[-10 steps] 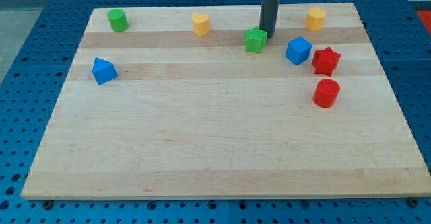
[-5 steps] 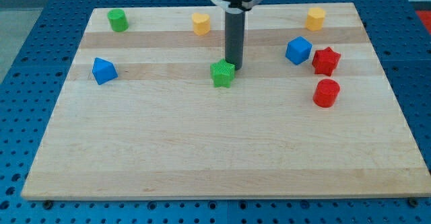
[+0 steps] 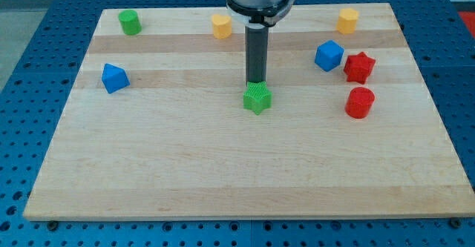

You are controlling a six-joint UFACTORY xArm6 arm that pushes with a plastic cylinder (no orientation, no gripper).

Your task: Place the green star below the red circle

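Observation:
The green star (image 3: pixel 257 99) lies near the middle of the wooden board (image 3: pixel 223 173). My tip (image 3: pixel 256 83) stands right at the star's top edge, touching it or nearly so. The red circle (image 3: pixel 359 102), a short cylinder, sits at the view's right, well to the right of the star and at about the same height.
A red star (image 3: pixel 359 67) and a blue cube (image 3: pixel 329 56) lie just above the red circle. A yellow block (image 3: pixel 347 20) is at the top right, another yellow block (image 3: pixel 221 26) at top centre, a green cylinder (image 3: pixel 130 22) at top left, and a blue block (image 3: pixel 113 78) at left.
The tip has pushed the green star down the board from near the top, first down-left, then down and slightly right. The other blocks have not moved.

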